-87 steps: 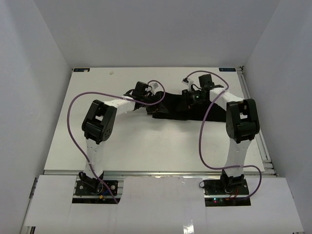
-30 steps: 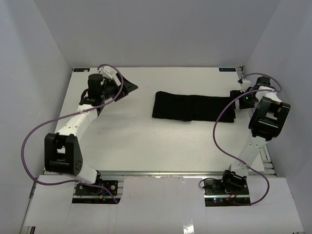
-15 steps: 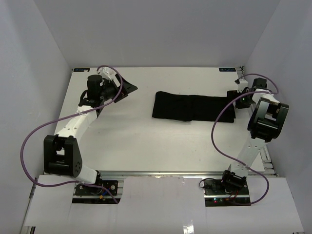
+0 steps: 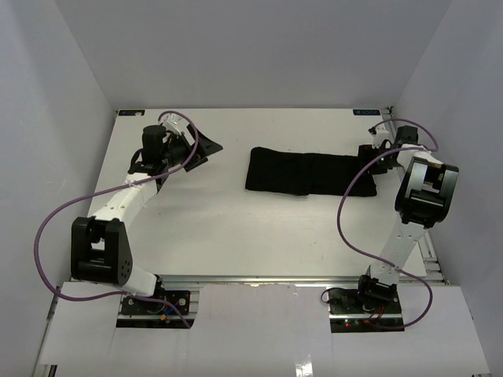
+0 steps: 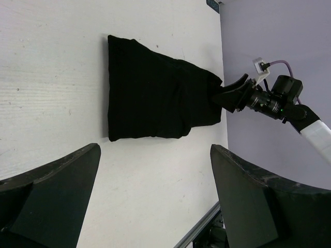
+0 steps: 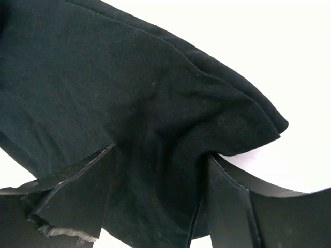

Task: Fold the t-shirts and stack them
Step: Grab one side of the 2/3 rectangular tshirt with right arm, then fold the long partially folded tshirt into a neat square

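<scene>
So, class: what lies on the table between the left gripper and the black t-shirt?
Only bare white table lies between the left gripper and the t-shirt; the top external view shows it.

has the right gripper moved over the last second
Yes. The right gripper has shifted left, onto the right end of the black fabric t-shirt.

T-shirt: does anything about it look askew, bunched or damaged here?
Nothing damaged. The t-shirt lies as a long folded band. Its near edge is slightly uneven, and its right-end corner is rumpled between the parted fingers of the right gripper.
</scene>
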Controlling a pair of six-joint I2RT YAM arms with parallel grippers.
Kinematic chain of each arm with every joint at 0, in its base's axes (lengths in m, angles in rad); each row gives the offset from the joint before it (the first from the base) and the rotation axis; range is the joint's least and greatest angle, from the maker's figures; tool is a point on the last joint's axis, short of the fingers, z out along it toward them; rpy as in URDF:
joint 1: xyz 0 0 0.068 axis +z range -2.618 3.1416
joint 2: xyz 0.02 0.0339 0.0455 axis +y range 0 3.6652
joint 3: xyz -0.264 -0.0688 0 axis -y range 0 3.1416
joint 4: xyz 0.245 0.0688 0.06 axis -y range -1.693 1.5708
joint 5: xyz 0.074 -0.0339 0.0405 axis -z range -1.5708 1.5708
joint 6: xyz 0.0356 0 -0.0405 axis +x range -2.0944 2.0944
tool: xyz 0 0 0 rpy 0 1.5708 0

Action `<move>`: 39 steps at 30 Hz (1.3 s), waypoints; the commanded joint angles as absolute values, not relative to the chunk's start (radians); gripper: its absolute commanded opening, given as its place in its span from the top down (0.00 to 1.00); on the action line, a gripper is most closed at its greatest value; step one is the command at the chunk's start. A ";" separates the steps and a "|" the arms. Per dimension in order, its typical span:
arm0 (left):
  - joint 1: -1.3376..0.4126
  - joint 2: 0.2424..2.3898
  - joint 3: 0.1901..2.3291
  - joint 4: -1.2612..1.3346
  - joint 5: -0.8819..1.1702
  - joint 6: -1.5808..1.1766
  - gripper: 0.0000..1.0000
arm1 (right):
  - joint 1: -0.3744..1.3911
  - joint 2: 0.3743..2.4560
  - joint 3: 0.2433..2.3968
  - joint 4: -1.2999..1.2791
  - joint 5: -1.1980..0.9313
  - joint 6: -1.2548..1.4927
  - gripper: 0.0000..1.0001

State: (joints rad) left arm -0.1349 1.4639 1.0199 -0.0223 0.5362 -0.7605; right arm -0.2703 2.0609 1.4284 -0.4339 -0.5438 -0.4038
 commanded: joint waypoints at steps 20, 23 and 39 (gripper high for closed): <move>-0.236 1.669 1.181 -0.067 0.583 -0.658 0.02 | -0.310 1.931 1.537 -0.659 -0.656 -0.428 0.94; -0.274 1.764 1.256 -0.106 0.562 -0.618 0.02 | -0.307 1.902 1.586 -0.701 -0.692 -0.396 0.94; -0.307 1.879 1.373 -0.179 0.459 -0.517 0.03 | 0.008 1.951 1.805 -0.744 -0.701 -0.212 0.94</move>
State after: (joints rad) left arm -0.3096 1.9347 1.3518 -0.1642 0.4747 -0.5461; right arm -0.0402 1.9282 1.7416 -0.7509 -0.6842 -0.2752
